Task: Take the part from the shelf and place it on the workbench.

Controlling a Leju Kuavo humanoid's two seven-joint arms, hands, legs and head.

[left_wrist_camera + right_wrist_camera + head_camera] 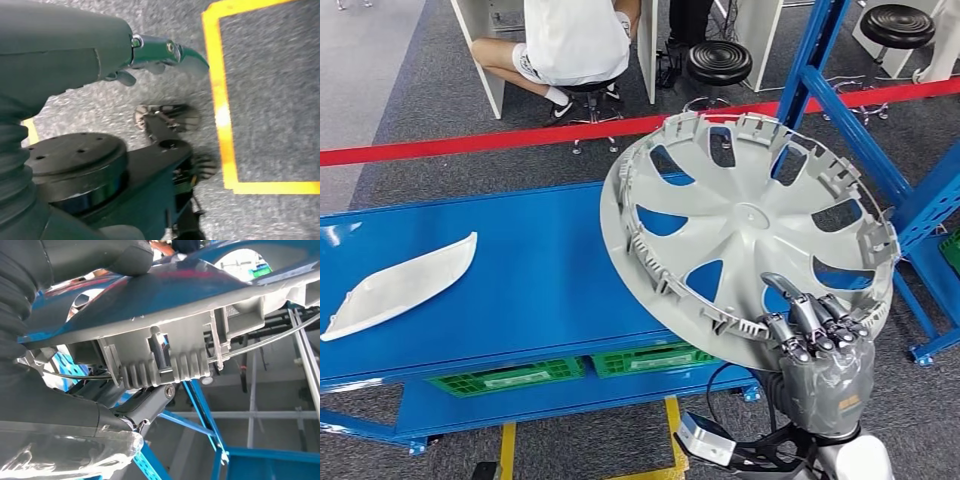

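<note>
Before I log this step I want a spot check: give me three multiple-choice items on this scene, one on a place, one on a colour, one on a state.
1. Where does the white curved part lie?
A. on the workbench
B. on the floor
C. on a stool

2. What colour is the barrier tape?
A. yellow
B. red
C. green

3. What is the right hand doing?
A. hanging with nothing in it
B. pressing the bench
C. gripping the grey wheel cover by its rim

Key: 1 A, it rests on the blue top; 2 B, a red strip crosses the floor; 3 C, fingers hook the rim.
</note>
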